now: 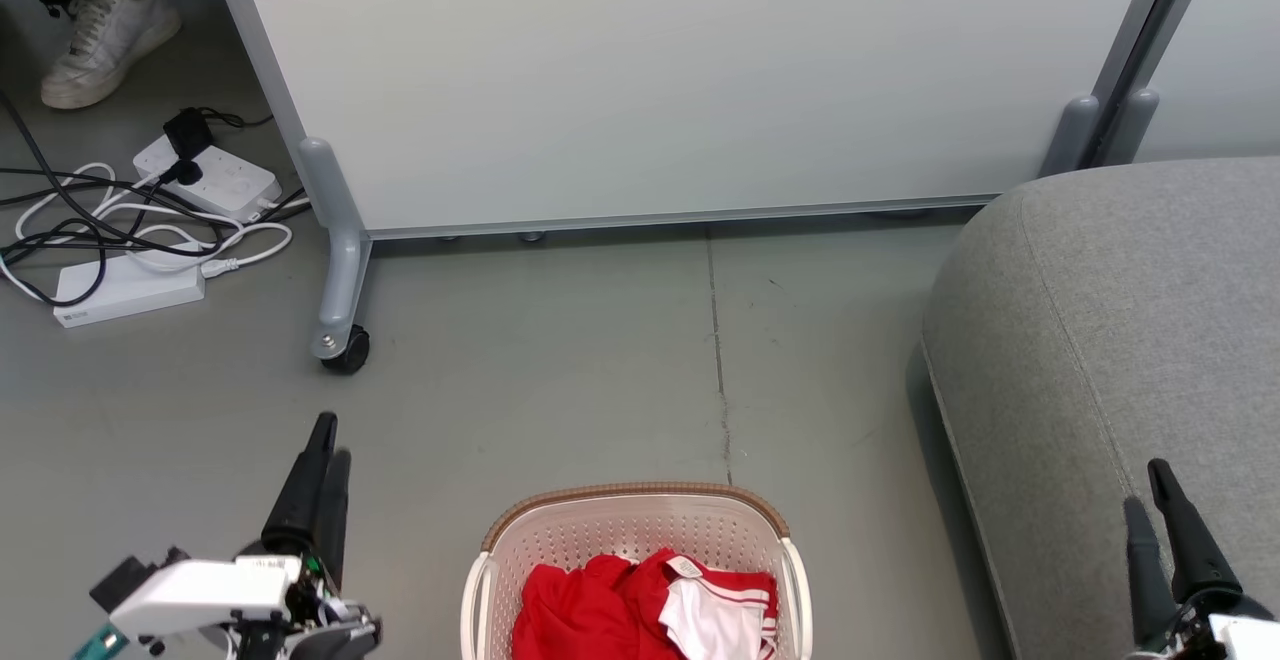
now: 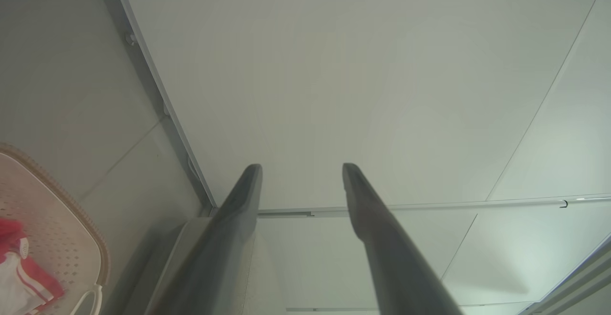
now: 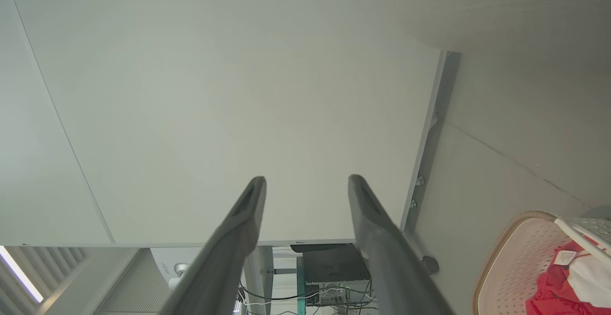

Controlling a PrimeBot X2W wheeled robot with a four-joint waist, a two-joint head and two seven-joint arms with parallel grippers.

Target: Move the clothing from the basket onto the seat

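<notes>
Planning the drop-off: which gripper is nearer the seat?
Right. The right gripper shows against the seat in the head view; the left gripper is on the other side of the basket, over the floor.

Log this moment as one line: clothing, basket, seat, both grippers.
stage: pre-grasp | clothing: in basket | seat: no clothing on visible part | left gripper: open, holding nothing | right gripper: open, holding nothing

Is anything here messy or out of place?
Only the black and white cables, tangled loosely over two power strips on the floor, look untidy. The clothing lies crumpled in the basket, nothing spilled.
</notes>
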